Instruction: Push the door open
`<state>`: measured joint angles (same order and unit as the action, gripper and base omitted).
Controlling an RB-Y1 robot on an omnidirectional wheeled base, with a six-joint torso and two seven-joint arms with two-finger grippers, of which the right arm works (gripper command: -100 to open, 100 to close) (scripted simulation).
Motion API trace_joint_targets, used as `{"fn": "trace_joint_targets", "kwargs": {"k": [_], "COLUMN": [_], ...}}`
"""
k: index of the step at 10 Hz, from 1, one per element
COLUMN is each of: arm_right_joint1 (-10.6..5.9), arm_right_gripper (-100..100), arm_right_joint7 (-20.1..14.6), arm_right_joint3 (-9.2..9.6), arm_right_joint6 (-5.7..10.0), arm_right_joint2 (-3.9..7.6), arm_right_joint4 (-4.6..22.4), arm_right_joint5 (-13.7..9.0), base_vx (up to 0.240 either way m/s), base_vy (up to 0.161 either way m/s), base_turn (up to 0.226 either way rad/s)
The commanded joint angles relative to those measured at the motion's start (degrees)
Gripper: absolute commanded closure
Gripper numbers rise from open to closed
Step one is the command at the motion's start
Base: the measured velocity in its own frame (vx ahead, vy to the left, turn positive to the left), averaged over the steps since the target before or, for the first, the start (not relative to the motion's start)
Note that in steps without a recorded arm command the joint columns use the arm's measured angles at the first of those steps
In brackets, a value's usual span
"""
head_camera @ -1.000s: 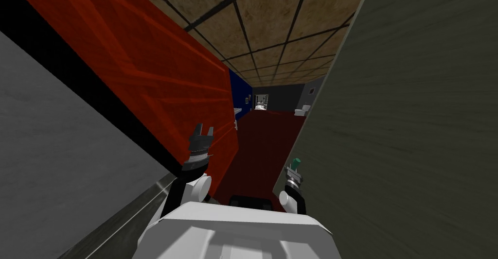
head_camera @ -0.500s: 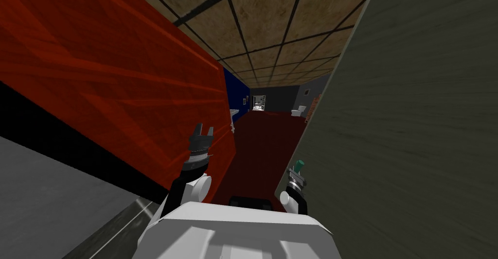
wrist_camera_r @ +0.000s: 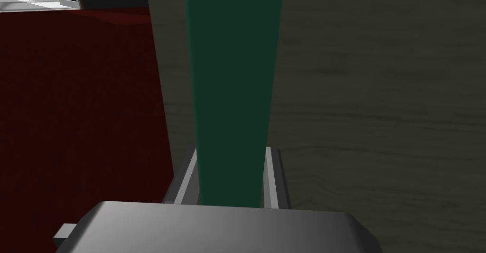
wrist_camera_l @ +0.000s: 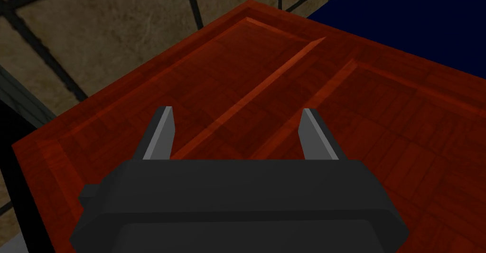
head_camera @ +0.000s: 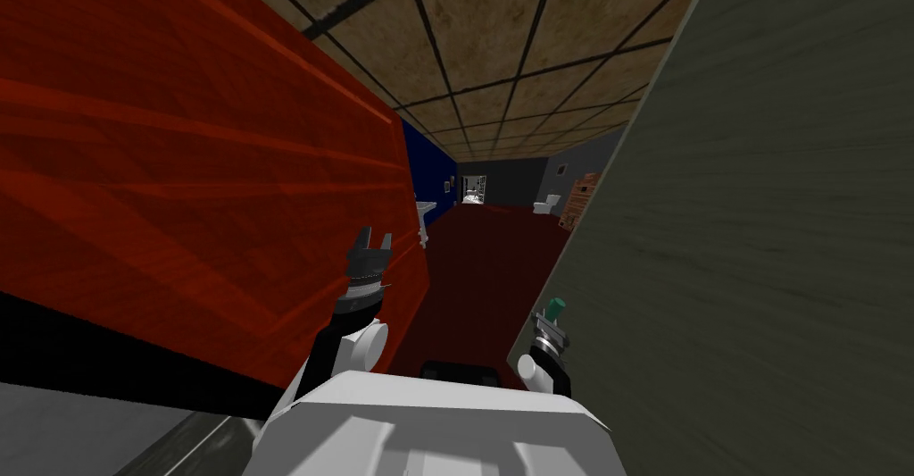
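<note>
The red-brown panelled wooden door (head_camera: 223, 185) is being faced closely by the left claw (head_camera: 372, 246), its fingers being held apart; whether the panel is being touched cannot be told. A long dark green bar (wrist_camera_r: 232, 74) is being clamped by the right claw (wrist_camera_r: 231, 148) beside the grey-green wall (head_camera: 759, 229).

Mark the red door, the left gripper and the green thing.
red door (head_camera: 223, 185): head view, on its broad panel face.
left gripper (wrist_camera_l: 236, 109): left wrist view, midway between its open fingertips.
green thing (wrist_camera_r: 232, 74): right wrist view, middle of its long body.
</note>
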<state>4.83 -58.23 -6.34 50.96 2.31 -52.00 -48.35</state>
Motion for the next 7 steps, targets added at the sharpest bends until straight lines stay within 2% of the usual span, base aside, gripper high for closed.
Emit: {"fn": "trace_joint_targets", "kwargs": {"k": [1,7], "arm_right_joint1": [-0.90,-0.44], "arm_right_gripper": [100,100], "arm_right_joint7": [-0.10,0.59], "arm_right_joint3": [-1.09,-4.63], "arm_right_joint6": [0.83,1.71], "arm_right_joint2": [1.10,2.40], "arm_right_joint4": [1.10,1.26], "arm_right_joint5": [-0.61,-3.32], "base_vx": [0.181,0.195], "base_vy": [-0.079,-0.074], "base_turn": [-0.049,-0.050]}}
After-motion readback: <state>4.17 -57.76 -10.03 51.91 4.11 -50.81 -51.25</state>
